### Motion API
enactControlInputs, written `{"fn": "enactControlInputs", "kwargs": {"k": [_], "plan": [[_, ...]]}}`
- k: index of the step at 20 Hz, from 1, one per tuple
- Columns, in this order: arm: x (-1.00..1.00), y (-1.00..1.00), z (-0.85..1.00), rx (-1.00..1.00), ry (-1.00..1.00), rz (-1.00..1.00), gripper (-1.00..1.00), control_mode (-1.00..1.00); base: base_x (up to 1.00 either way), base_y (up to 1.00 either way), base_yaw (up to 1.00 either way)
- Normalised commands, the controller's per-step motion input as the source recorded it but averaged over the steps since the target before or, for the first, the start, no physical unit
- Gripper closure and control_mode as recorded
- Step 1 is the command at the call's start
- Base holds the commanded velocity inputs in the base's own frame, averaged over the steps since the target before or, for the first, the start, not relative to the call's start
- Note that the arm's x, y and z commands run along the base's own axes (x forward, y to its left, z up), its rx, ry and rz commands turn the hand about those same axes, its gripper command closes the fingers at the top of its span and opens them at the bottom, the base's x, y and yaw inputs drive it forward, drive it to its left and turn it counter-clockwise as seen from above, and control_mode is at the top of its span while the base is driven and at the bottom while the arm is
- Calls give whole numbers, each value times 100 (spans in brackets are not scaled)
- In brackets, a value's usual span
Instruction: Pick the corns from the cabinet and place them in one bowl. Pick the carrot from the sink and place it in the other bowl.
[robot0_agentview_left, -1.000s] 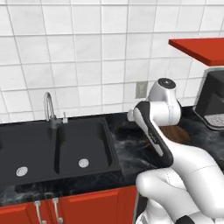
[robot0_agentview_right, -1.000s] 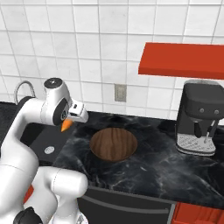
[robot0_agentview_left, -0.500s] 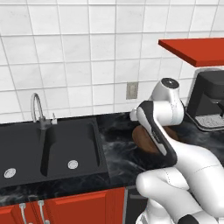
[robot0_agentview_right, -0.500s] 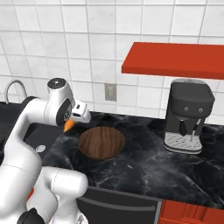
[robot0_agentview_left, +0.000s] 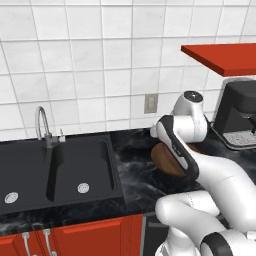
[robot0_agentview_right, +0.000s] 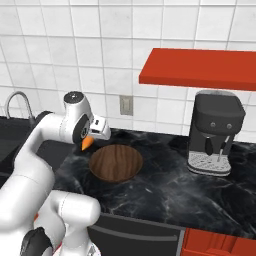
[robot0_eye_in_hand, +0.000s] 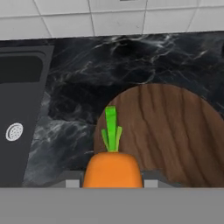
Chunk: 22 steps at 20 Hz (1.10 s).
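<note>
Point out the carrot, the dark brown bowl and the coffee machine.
carrot (robot0_eye_in_hand: 113, 169), hand view, on its orange body.
dark brown bowl (robot0_agentview_right: 116, 163), right base view, on its inner floor.
coffee machine (robot0_agentview_right: 216, 118), right base view, on its dark front.

Arm bent sharply at the elbow, wrist angled downward, and the claw (robot0_agentview_right: 88, 141) points down, its 2 fingers clamped tight on the carrot (robot0_agentview_right: 87, 143).

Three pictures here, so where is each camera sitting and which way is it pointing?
Left base view: behind the arm on its left, facing the sink and counter; the white arm rises at lower right.
Right base view: behind on the right, facing the brown bowl and coffee machine; arm at lower left.
Hand view: on the hand, looking down past the held carrot.
All three share the bowl.
</note>
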Motion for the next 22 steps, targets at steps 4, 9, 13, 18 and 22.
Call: {"fn": "enactControlInputs", "kwargs": {"k": [4,9,13,18,22], "plan": [[9,-39,-35,-9,0,0,100,-100,0,0,0],[-7,-11,-19,-2,-2,0,100,-100,0,0,0],[0,-4,-44,0,-16,0,100,-100,0,0,0],[0,-5,-40,0,-8,0,100,-100,0,0,0],[0,-6,-2,0,0,0,100,-100,0,0,0]]}}
